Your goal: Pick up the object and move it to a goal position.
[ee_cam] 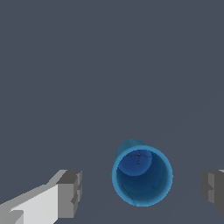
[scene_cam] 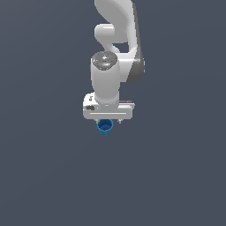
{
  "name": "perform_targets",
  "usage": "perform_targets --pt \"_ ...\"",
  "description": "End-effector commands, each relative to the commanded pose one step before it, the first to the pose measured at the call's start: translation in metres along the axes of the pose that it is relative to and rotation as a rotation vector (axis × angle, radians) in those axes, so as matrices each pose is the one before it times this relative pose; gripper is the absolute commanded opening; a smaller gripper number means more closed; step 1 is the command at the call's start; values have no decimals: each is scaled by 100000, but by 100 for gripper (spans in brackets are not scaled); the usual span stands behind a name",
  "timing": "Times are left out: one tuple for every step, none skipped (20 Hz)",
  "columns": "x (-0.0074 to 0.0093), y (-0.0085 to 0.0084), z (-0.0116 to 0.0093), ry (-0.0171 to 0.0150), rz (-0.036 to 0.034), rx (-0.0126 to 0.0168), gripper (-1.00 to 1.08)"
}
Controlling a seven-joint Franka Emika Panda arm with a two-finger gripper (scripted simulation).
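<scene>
Grey, flat, featureless ground [scene_cam: 39, 176] fills both views, with no edge or corner in sight. White, glossy Panda arm [scene_cam: 115, 48] hangs straight down over it, its wrist block squarely above the task's thing. Claw [ee_cam: 140, 188] stands wide apart: one dark grey pad [ee_cam: 71, 192] and the other [ee_cam: 213, 189] sit either side of the cup, clear of its walls. Small bright blue hollow cup [ee_cam: 142, 175] stands upright on the ground between the fingers, mouth upward, showing just under the hand in the exterior view [scene_cam: 105, 127].
</scene>
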State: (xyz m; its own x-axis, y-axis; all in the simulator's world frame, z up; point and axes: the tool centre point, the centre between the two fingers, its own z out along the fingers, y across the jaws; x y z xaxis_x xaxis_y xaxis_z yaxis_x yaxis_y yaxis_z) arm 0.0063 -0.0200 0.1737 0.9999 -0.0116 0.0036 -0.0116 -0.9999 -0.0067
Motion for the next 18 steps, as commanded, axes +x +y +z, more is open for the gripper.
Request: perform_targets --pt "0 1 0 0 0 0 28" --pt "-6 65 -10 -3 5 -69 28" --pt "-17 187 -29 -9 9 -207 28" --pt "-28 293 -47 -3 -30 -322 28" --pt "-35 350 -63 21 -145 -417 28" --pt "-28 257 -56 52 -262 -346 28" --pt "-14 123 -38 63 -284 -211 28" --pt "-4 35 -18 47 -196 -84 28" --pt "2 -21 -4 18 -67 1 28" --pt "3 -25 13 -29 123 56 28" --pt "2 -12 25 -79 321 98 28" --pt "0 8 35 -131 522 125 28" --pt "-2 21 45 -181 715 153 28" --pt "-3 36 57 -231 910 186 28" --pt "-3 42 68 -276 1080 222 28" --pt "-2 37 79 -321 1248 265 28" --pt "-1 37 90 -365 1411 303 28" --pt "-1 46 101 -416 1594 335 28"
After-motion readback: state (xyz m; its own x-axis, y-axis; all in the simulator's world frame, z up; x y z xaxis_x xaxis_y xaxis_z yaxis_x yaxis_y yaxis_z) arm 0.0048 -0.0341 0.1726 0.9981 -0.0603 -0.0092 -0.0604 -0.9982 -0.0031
